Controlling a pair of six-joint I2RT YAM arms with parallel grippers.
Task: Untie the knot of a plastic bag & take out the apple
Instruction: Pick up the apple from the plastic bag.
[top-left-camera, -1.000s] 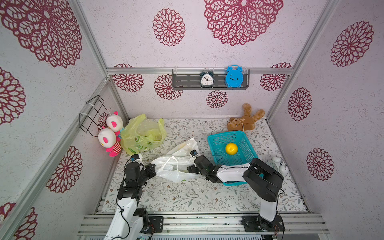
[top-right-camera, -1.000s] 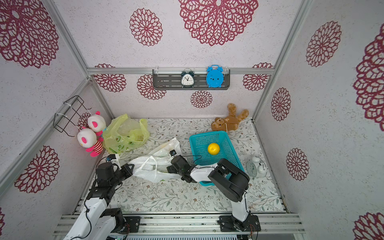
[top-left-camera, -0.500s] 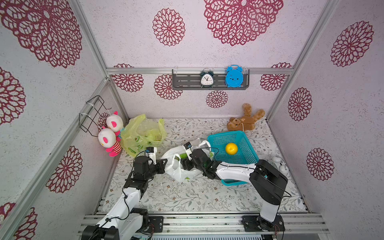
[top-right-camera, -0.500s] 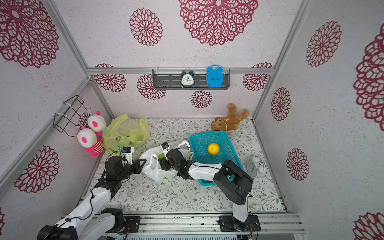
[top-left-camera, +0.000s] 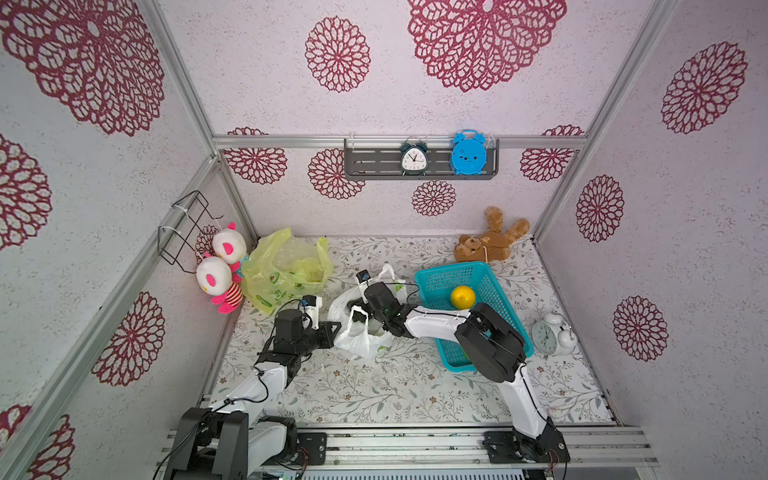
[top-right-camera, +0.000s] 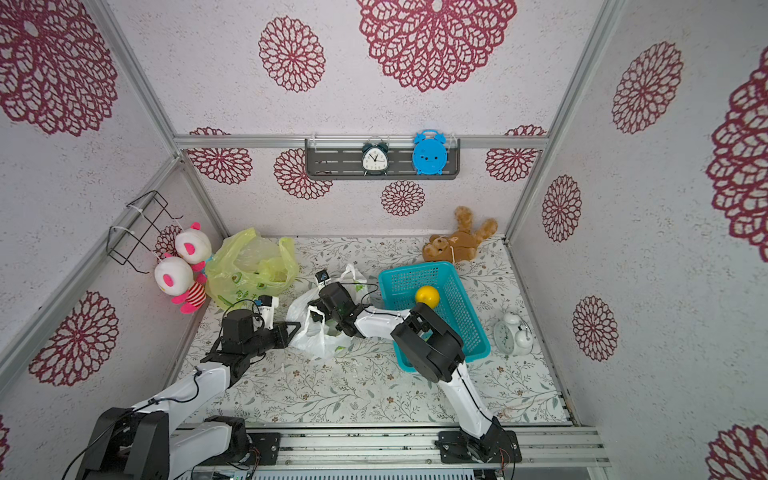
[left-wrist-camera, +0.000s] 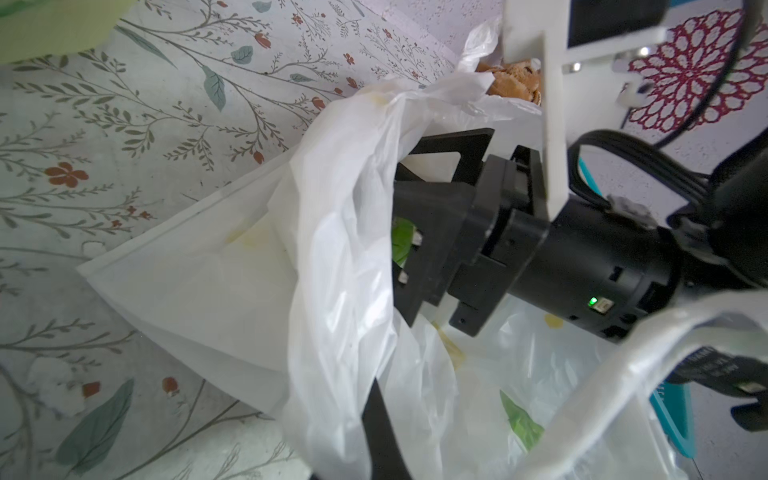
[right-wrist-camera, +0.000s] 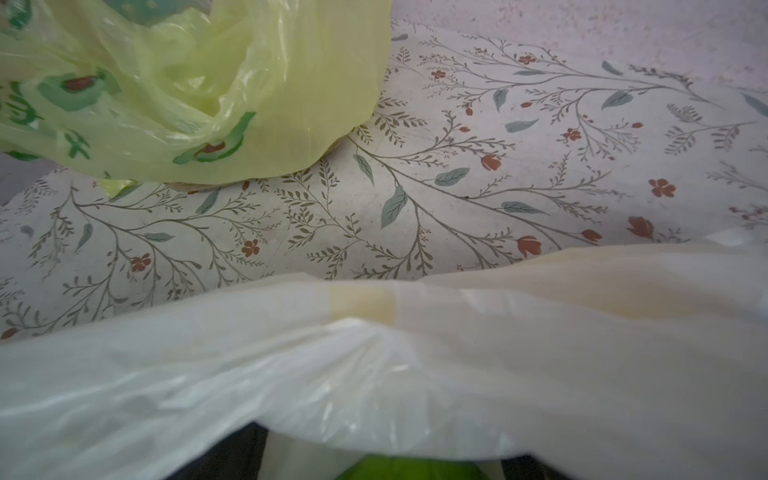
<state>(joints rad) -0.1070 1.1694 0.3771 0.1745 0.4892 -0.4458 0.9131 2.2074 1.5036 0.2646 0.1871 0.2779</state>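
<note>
The white plastic bag (top-left-camera: 358, 338) (top-right-camera: 316, 340) stands bunched in the middle of the table, its mouth open and its handles loose. My left gripper (top-left-camera: 333, 330) (left-wrist-camera: 378, 415) is shut on a fold of the bag's rim on its left side. My right gripper (top-left-camera: 365, 319) (left-wrist-camera: 399, 232) reaches into the mouth from the right. In the right wrist view its jaws stand wide, with the green apple (right-wrist-camera: 411, 469) low between them and bag film draped over the top. A gap shows beside the apple. No knot is visible.
A teal basket (top-left-camera: 453, 270) holding a yellow fruit (top-left-camera: 462, 296) sits just right of the bag, under my right arm. A yellow-green bag (top-left-camera: 286, 270) and plush toys (top-left-camera: 220, 266) lie back left. A teddy (top-left-camera: 490, 245) and a white clock (top-left-camera: 552, 334) are at the right.
My right gripper has moved toward the back of the table, and my left toward the middle. The bag has gone from lying flat to bunched and upright, and my right gripper now sits inside its mouth.
</note>
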